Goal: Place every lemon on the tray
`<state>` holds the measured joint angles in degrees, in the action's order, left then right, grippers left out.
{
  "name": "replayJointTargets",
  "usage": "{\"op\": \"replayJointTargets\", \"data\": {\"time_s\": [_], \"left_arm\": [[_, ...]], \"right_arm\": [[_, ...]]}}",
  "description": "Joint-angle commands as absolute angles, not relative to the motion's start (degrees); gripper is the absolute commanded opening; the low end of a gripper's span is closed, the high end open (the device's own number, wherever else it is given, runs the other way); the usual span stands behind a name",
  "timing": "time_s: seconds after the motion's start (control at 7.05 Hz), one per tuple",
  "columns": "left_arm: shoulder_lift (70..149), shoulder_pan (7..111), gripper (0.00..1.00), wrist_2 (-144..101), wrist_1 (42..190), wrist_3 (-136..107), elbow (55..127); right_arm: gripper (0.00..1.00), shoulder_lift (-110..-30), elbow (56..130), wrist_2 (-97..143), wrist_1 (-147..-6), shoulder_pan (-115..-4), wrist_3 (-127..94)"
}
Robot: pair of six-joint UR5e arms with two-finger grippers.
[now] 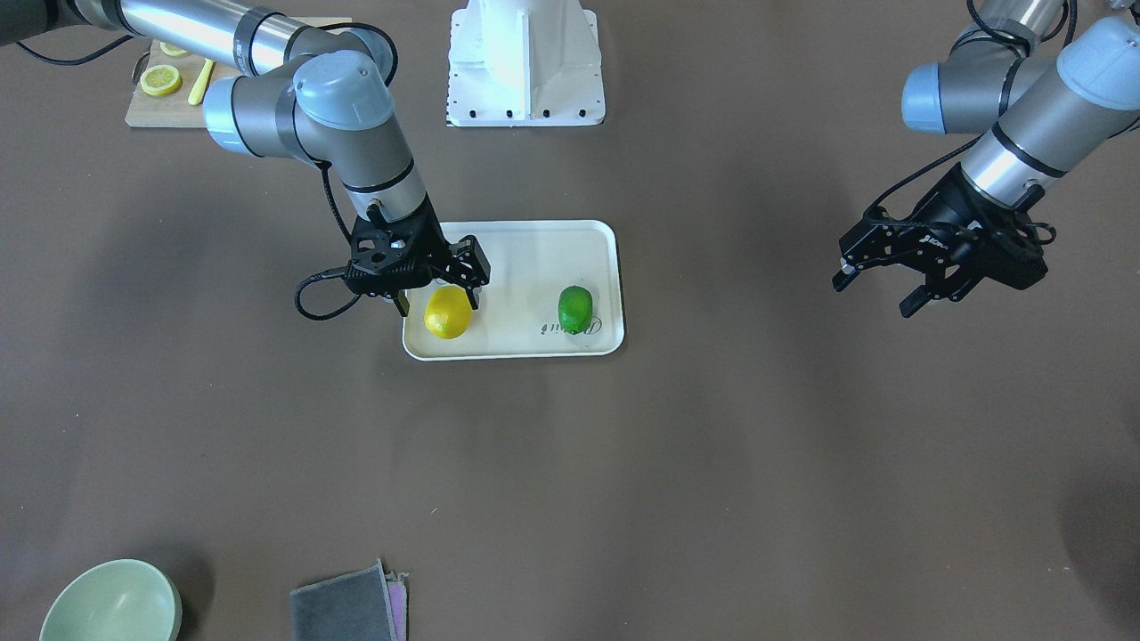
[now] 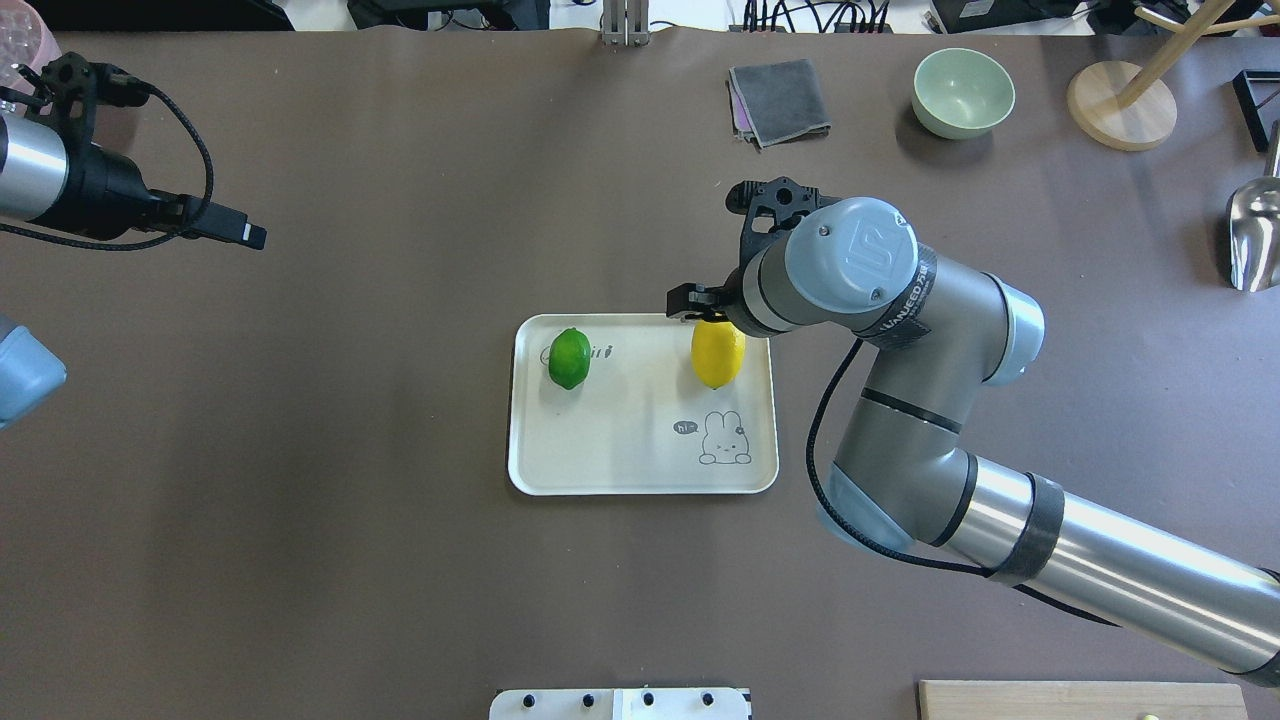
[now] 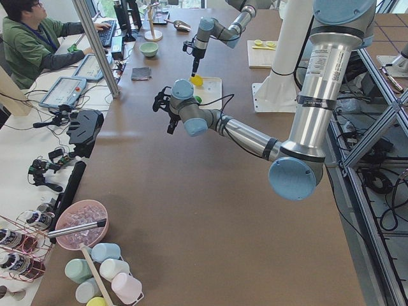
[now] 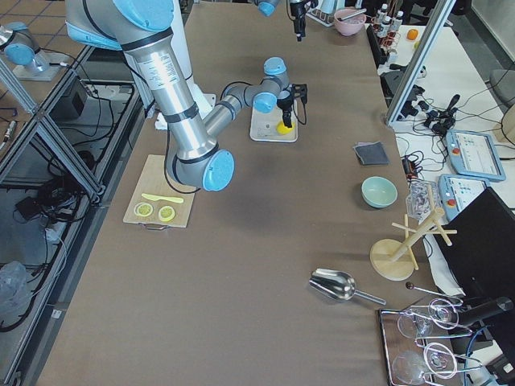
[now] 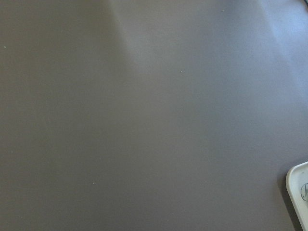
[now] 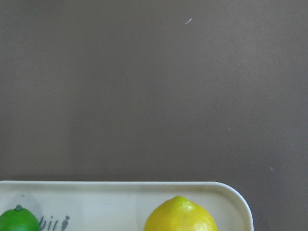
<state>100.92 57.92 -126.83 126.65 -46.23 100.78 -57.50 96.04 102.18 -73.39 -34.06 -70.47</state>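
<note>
Resting on the tray (image 2: 640,465): yellow lemon (image 2: 718,356), green lemon (image 2: 569,358).

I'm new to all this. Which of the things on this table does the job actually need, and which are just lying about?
For the job: yellow lemon, green lemon, the tray they both lie on, the right gripper at the yellow lemon.

Just lying about: bowl, grey cloth, cutting board with lemon slices, metal scoop, wooden stand.
</note>
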Motion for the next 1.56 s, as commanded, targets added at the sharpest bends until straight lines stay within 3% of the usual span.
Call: {"op": "replayJointTargets", "data": {"time_s": [0.0, 0.28, 0.57, 1.13, 1.42], "left_arm": [[100.81, 57.92, 0.98, -127.17, 126.65, -45.88, 100.55], [100.55, 58.7, 0.98, -127.96, 125.78, -45.44, 100.2], [99.85, 66.66, 0.98, -134.96, 124.12, -31.29, 94.95], [99.58, 83.89, 0.98, -136.05, 95.78, 4.42, 94.31], [95.4, 87.18, 0.98, -135.71, 94.91, 10.09, 93.86]], "right_arm": [[1.0, -57.92, 97.47, 112.18, -76.71, -41.62, -63.16], [1.0, -63.24, 99.04, 115.92, -77.61, -49.18, -51.56], [1.0, -71.5, 99.66, 121.86, -77.69, -60.32, -34.1], [1.0, -96.09, 105.88, 131.57, -74.73, -80.82, -6.44], [1.0, -106.92, 105.83, 131.22, -67.03, -85.32, -4.57]]}}
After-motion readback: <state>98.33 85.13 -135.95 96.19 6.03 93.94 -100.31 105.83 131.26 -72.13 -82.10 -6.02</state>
